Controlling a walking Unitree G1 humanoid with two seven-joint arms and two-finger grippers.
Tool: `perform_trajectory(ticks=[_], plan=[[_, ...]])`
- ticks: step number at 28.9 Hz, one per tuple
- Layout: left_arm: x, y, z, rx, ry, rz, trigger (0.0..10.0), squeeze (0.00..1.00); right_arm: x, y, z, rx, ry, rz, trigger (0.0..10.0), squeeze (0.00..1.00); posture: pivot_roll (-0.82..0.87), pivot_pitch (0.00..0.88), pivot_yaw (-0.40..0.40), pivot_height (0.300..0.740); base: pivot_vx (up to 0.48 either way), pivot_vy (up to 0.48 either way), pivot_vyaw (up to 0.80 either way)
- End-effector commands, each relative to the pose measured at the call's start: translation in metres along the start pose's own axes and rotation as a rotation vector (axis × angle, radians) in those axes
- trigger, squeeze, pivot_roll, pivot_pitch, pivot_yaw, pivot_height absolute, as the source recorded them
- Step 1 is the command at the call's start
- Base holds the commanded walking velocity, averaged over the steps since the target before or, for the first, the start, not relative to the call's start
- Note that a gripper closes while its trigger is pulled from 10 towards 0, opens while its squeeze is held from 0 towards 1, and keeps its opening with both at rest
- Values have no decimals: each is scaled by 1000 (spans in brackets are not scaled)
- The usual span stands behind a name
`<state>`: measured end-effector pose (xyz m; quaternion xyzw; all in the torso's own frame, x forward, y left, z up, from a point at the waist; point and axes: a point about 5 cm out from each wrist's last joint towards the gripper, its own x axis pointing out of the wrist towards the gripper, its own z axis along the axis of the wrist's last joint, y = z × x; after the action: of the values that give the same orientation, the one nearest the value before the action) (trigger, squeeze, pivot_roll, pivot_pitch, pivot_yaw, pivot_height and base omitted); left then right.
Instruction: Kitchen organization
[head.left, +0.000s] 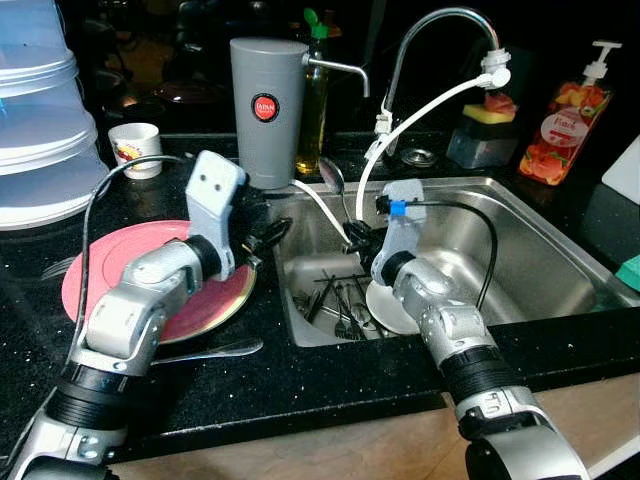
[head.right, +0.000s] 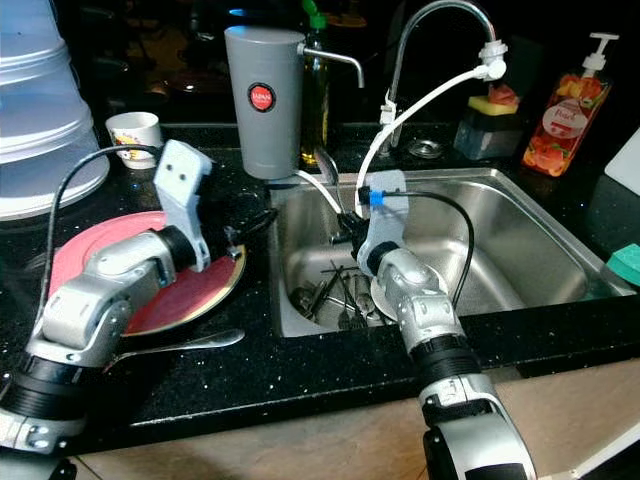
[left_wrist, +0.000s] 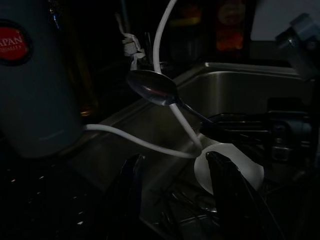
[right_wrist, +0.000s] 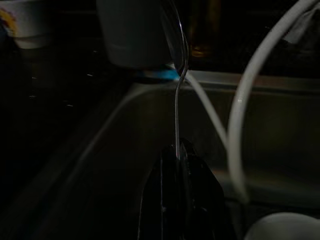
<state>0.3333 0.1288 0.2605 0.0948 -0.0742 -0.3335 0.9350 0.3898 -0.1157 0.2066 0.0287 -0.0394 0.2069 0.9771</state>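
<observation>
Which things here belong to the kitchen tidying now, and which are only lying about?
In the job:
- right gripper, shut on the metal spoon
- left gripper, open beside the steel sink
- loose dark cutlery
- red round plate

Lying about:
- grey cylindrical dispenser
- orange soap bottle
- small white cup

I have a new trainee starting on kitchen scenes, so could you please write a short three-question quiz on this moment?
1. True or false: the right gripper is shut on a spoon held bowl-up over the sink.
2. What lies under the left arm on the counter: A) a pink plate, B) a cutting board, C) a frying pan?
3. Fill in: the left gripper hovers at the sink's edge with its fingers ____.

Key:
1. True
2. A
3. Open, holding nothing
</observation>
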Motion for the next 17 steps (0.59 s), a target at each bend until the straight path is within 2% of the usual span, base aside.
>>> perform_trajectory(ticks=[1, 2, 5, 6, 7, 8, 10, 11, 17], plan=[[1, -5, 0, 19, -1, -20, 10000, 0, 2, 0, 3, -23, -12, -3, 2235, 0, 83, 25, -33, 740, 0, 0, 0], [1, -6, 0, 17, 0, -28, 10000, 0, 2, -1, 1, -31, -11, -10, 3333, 0, 80, 25, -32, 740, 0, 0, 0], [4, -16, -4, 31, 27, -85, 10000, 0, 2, -3, -6, -71, -3, -26, 4863, 0, 74, 21, -22, 740, 0, 0, 0], [5, -19, -5, 38, 40, -109, 10000, 0, 3, -3, -7, -84, 1, -29, 7059, 0, 73, 17, -19, 740, 0, 0, 0], [5, -21, -6, 43, 47, -122, 10000, 0, 3, -3, -8, -91, 4, -30, 7059, 0, 73, 17, -19, 740, 0, 0, 0], [5, -23, -7, 49, 58, -139, 10000, 0, 3, -3, -9, -96, 7, -31, 8314, 0, 73, 14, -16, 740, 0, 0, 0], [6, -24, -8, 55, 65, -150, 10000, 0, 3, -3, -10, -100, 7, -31, 8314, 0, 73, 14, -16, 740, 0, 0, 0], [5, -26, -10, 74, 86, -170, 10000, 0, 3, -3, -11, -101, 10, -33, 10000, 0, 74, 5, -13, 740, 0, 0, 0], [1, -29, -17, 125, 161, -224, 10000, 0, 0, -4, -21, -112, 54, -29, 10000, 0, 76, 11, -20, 740, 0, 0, 0]])
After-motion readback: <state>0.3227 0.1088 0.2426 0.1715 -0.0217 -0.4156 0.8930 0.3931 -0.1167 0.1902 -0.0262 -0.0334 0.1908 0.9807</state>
